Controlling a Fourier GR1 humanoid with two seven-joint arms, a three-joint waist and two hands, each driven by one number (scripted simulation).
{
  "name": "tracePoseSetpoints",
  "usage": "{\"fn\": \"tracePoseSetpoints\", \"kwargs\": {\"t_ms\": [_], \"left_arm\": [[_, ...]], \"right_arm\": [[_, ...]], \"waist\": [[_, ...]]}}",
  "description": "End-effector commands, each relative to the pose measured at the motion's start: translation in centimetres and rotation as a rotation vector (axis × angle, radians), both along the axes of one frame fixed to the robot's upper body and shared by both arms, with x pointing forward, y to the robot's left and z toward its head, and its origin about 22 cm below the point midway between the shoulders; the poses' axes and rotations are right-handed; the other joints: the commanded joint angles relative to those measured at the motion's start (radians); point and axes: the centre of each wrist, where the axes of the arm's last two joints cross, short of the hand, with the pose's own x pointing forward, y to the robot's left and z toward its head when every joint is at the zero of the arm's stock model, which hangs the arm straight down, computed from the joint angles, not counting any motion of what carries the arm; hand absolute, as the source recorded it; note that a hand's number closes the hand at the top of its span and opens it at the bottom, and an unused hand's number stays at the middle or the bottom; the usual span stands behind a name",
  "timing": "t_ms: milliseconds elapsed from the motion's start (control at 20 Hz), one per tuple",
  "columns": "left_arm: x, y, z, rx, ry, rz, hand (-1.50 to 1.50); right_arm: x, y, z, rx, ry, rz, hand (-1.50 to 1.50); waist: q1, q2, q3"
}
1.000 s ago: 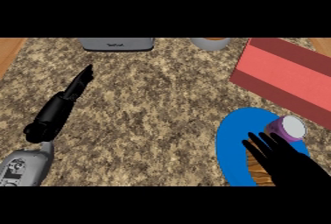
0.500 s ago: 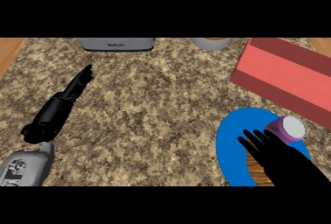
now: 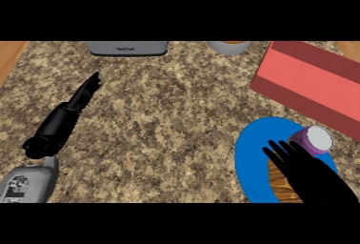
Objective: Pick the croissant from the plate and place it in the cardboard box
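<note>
Right hand (image 3: 316, 181), fingers spread and straight, over blue plate (image 3: 246, 157), lower right; fingertips just beside purple can (image 3: 311, 141). My left hand (image 3: 63, 121), fingers straight together, left of frame.

This is a kitchen: a speckled granite counter (image 3: 175, 119) carries a blue plate (image 3: 247, 159), with a grey appliance (image 3: 127, 47) and a grey cup (image 3: 229, 46) at its far edge.

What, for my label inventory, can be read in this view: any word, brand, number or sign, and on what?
Grey appliance at the top edge: a short pale word on its front, too small to read.
Left forearm: dark marks on its grey shell, too blurred to read.
Red box, blue plate, purple jar: no text shows.
</note>
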Motion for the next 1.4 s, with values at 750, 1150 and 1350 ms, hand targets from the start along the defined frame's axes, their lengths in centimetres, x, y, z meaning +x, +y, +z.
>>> {"fn": "tracePoseSetpoints", "kwargs": {"t_ms": [750,1150,1350], "left_arm": [[0.3,-1.2,1.2,-0.001,0.002,-0.021,0.00],[2.0,-1.6,1.0,-0.008,-0.014,0.007,0.00],[-1.2,-0.7,-0.2,0.007,0.000,0.004,0.00]], "right_arm": [[5.7,5.7,-2.3,0.240,-0.075,0.335,1.50],[11.3,8.8,-0.5,0.441,-0.193,0.455,1.50],[11.4,7.2,2.4,0.443,-0.375,0.500,1.50]], "waist": [[0.033,0.009,0.000],[0.006,0.004,0.000],[0.011,-0.001,0.000]]}}
